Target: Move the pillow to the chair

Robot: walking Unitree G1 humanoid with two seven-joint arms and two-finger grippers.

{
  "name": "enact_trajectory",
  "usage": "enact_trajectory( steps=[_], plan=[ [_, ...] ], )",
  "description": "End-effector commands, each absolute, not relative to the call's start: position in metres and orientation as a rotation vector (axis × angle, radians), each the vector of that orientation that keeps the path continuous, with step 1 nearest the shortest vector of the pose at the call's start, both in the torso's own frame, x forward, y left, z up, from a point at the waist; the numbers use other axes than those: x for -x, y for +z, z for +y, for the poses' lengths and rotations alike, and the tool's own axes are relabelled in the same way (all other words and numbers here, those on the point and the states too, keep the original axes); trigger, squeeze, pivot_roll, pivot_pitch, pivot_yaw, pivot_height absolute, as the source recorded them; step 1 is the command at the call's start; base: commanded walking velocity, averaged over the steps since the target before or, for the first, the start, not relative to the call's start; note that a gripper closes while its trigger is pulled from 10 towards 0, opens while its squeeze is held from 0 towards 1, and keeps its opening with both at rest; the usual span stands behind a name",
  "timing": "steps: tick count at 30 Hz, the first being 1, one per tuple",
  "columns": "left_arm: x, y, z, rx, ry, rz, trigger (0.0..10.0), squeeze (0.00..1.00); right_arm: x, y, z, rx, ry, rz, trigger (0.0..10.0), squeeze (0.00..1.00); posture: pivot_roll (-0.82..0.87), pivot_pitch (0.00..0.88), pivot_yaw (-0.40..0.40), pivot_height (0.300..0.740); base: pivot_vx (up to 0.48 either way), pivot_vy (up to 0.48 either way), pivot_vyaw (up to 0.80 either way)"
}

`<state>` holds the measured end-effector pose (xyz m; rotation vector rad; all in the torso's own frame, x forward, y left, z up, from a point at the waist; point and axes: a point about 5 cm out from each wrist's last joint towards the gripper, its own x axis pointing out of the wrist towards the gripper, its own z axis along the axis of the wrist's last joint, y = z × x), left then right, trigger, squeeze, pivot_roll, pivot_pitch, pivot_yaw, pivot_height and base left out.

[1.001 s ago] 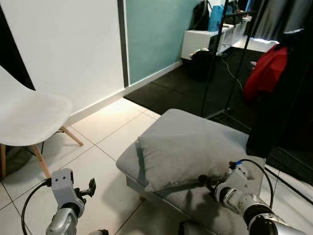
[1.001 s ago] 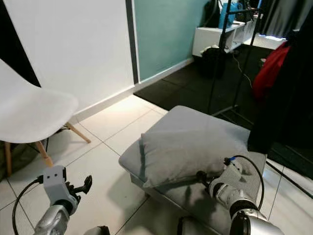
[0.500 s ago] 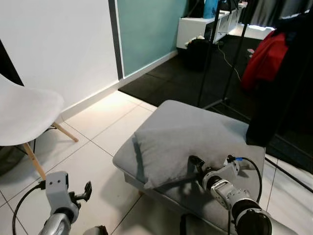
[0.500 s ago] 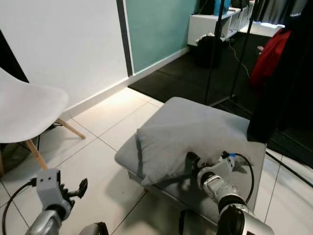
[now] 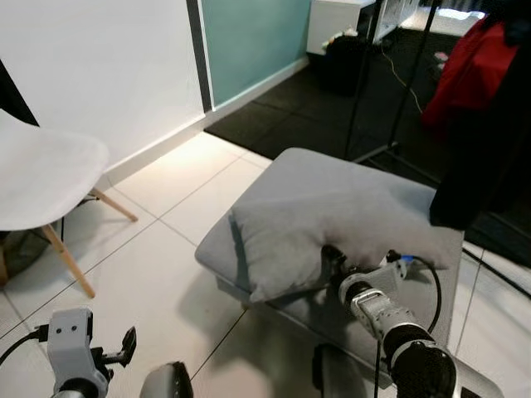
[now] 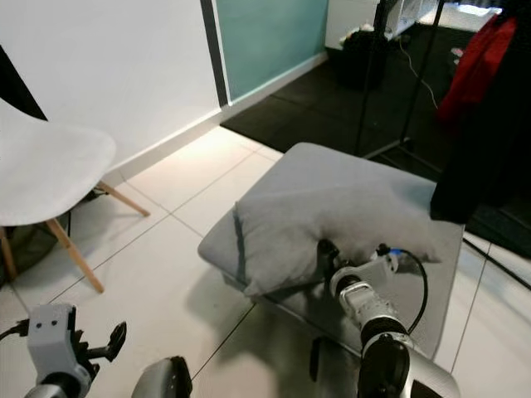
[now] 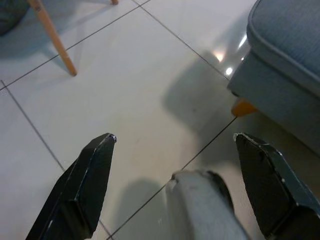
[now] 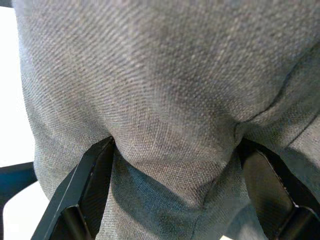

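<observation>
Now the right gripper fingers have pushed into the pillow.

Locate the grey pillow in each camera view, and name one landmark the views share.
Left eye view: pillow centre-right, lying on the grey ottoman.
Right eye view: pillow near the middle, on the ottoman.
Left wrist view: not in it.
Right wrist view: pillow fabric bunched between the right tool's fingers.
Shared landmark: the ottoman.

Grey pillow lies on ottoman; white chair well apart.
</observation>
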<state>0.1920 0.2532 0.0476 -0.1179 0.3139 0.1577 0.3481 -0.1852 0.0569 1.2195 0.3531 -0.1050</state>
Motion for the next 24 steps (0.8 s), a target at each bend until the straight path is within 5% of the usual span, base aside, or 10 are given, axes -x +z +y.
enact_trajectory(
  steps=[1,3,4,24],
  plan=[
    [-0.187,0.051,0.260,0.102,0.165,0.330,10.0,0.00,-0.350,0.058,-0.178,-1.227,-0.096,0.364,10.0,0.00,0.12,0.246,0.049,0.470,0.000,0.000,0.00],
    [-0.184,0.054,0.262,0.100,0.165,0.331,10.0,0.00,-0.351,0.059,-0.179,-1.214,-0.095,0.357,9.7,0.00,0.13,0.255,0.060,0.470,0.000,0.000,0.00],
    [-0.183,0.057,0.263,0.097,0.164,0.333,10.0,0.00,-0.352,0.061,-0.179,-1.204,-0.091,0.345,0.0,0.00,0.13,0.255,0.060,0.470,0.000,0.000,0.00],
    [-0.175,0.060,0.262,0.093,0.165,0.372,10.0,0.00,-0.369,0.092,-0.190,-1.113,-0.015,0.194,0.0,0.00,0.12,0.257,0.051,0.470,0.000,0.000,0.00]
  ],
)
